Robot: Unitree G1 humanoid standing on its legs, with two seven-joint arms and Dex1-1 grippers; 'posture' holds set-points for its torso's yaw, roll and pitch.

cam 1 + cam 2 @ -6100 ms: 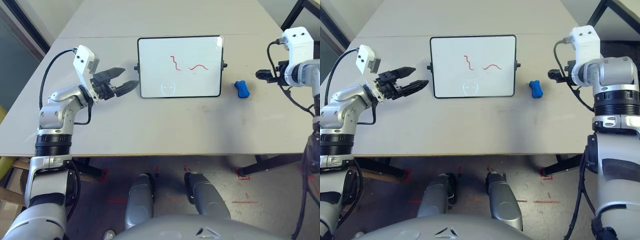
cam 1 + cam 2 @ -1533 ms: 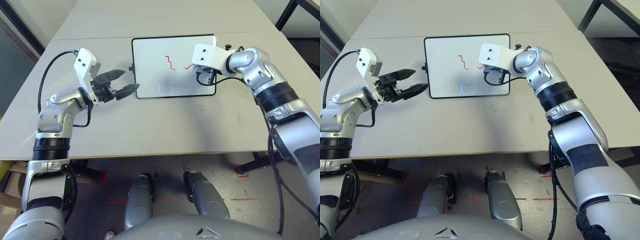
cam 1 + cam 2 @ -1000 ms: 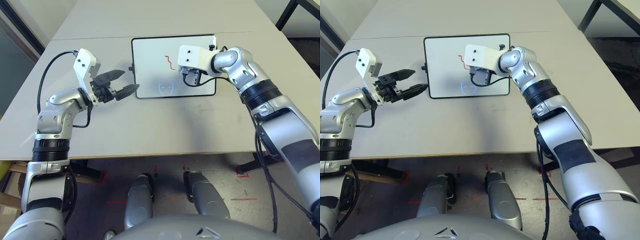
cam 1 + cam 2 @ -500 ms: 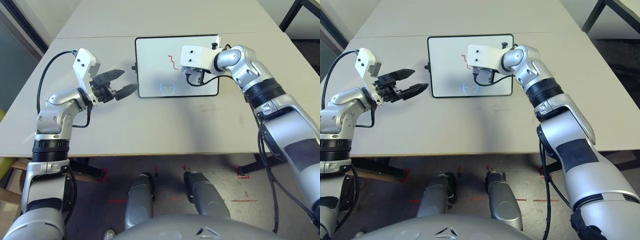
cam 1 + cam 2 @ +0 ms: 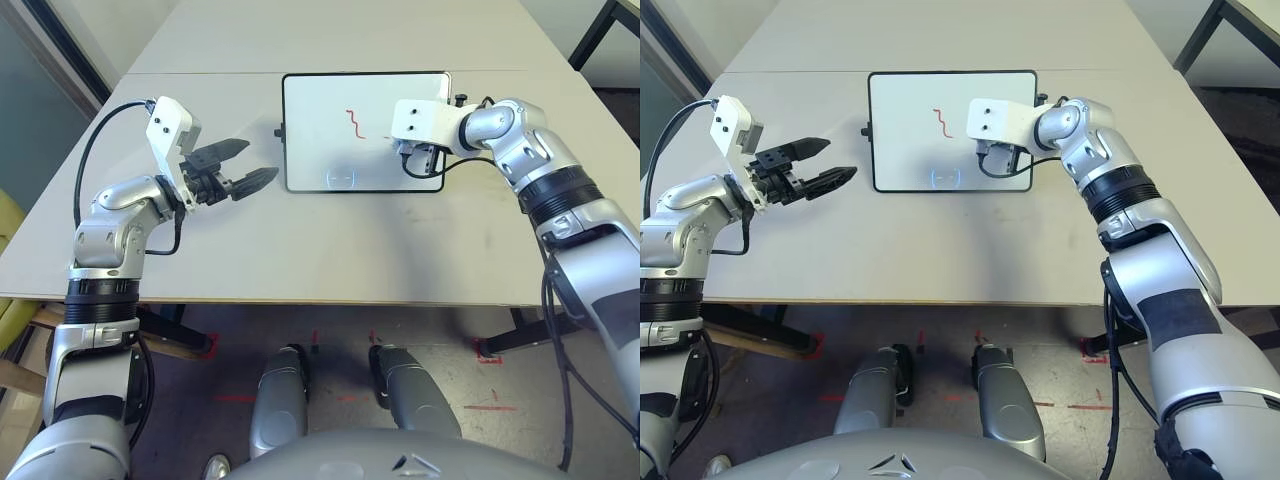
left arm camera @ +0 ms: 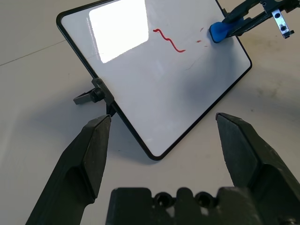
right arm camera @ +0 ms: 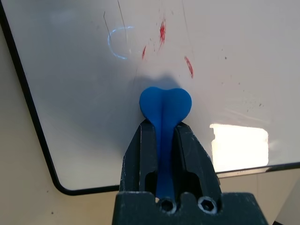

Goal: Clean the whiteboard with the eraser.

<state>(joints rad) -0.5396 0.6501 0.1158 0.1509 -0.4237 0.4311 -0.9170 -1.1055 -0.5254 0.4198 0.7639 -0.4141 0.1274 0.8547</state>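
On counter centre, whiteboard point(image 5: 364, 131) about half clean by the look of it: one red squiggle point(image 5: 353, 123) intact, only faint red smears point(image 7: 162, 31) beside eraser point(image 7: 165, 107), plus faint bluish light reflection at board's 6 o'clock edge. Right gripper point(image 7: 164, 145) fingers clamped on eraser, pressed to board at its 3 o'clock side; left gripper point(image 5: 240, 167) fingers spread wide, empty, parked off 9 o'clock edge. Count: 1 board, 1 eraser, 1 full squiggle left, 2 grippers.
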